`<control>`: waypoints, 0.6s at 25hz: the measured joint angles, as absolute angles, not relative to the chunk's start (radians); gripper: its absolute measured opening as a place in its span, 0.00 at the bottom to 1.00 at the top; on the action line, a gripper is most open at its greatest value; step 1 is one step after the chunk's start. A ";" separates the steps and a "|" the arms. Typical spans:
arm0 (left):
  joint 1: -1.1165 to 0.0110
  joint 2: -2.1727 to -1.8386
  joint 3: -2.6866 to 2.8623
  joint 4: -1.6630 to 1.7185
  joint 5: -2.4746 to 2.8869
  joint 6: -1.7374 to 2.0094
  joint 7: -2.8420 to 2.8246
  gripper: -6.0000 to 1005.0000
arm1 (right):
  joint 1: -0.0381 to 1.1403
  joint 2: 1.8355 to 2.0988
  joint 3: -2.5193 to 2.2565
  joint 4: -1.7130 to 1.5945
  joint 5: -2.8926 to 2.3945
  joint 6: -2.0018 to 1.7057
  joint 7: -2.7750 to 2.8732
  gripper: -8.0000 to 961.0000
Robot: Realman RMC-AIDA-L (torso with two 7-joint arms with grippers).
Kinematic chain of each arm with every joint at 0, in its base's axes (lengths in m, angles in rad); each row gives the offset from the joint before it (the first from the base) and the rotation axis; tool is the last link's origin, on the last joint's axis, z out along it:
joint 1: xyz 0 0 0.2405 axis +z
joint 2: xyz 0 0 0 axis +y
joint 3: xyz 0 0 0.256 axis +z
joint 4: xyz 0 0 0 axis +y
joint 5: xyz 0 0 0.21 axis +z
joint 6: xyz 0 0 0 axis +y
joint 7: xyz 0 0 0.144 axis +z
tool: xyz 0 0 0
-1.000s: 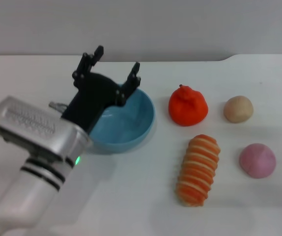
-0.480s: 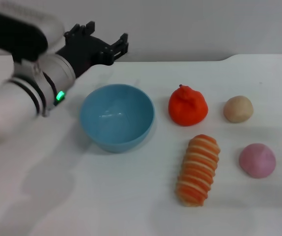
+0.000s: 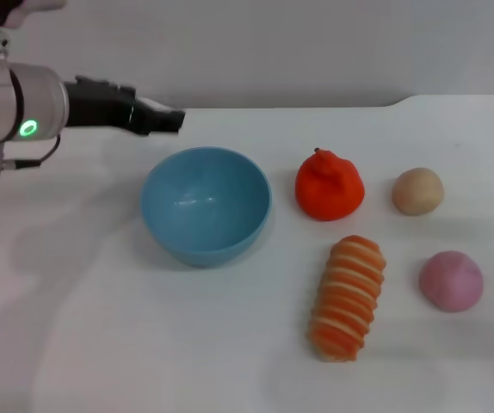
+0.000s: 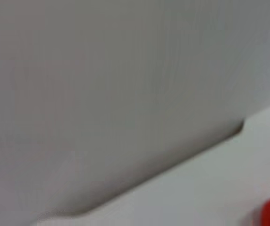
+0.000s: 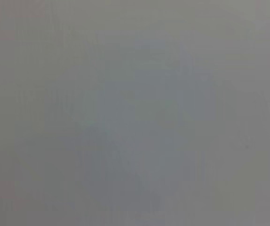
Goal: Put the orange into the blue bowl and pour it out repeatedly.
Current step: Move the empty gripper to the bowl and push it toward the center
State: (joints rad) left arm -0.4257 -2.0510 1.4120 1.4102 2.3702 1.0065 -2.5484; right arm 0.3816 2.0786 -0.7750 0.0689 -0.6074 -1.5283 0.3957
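Red-orange orange (image 3: 329, 188) well right of left claw (image 3: 168, 119)

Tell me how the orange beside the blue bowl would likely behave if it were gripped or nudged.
The orange looks matte and lumpy, so it probably gives under pressure and is not slippery. It sits slumped with a broad base, stem nub up, so a nudge would likely slide it or rock it rather than roll it far. It looks light for its size, though that cannot be confirmed.

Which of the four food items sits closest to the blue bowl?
The orange, red-orange with a stem nub, just right of the blue bowl.
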 joint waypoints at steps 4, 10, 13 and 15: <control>-0.445 -2.055 1.404 1.372 2.398 1.025 -2.520 0.76 | 0.382 2.078 -0.772 0.067 -0.607 -1.529 0.396 0.77; -0.481 -2.057 1.450 1.283 2.435 1.001 -2.517 0.75 | 0.378 2.078 -0.772 0.067 -0.607 -1.527 0.395 0.77; -0.495 -2.057 1.475 1.244 2.459 0.969 -2.524 0.74 | 0.375 2.078 -0.776 0.067 -0.607 -1.528 0.394 0.77; -0.504 -2.058 1.481 1.228 2.461 0.968 -2.527 0.74 | 0.374 2.079 -0.777 0.067 -0.607 -1.528 0.394 0.77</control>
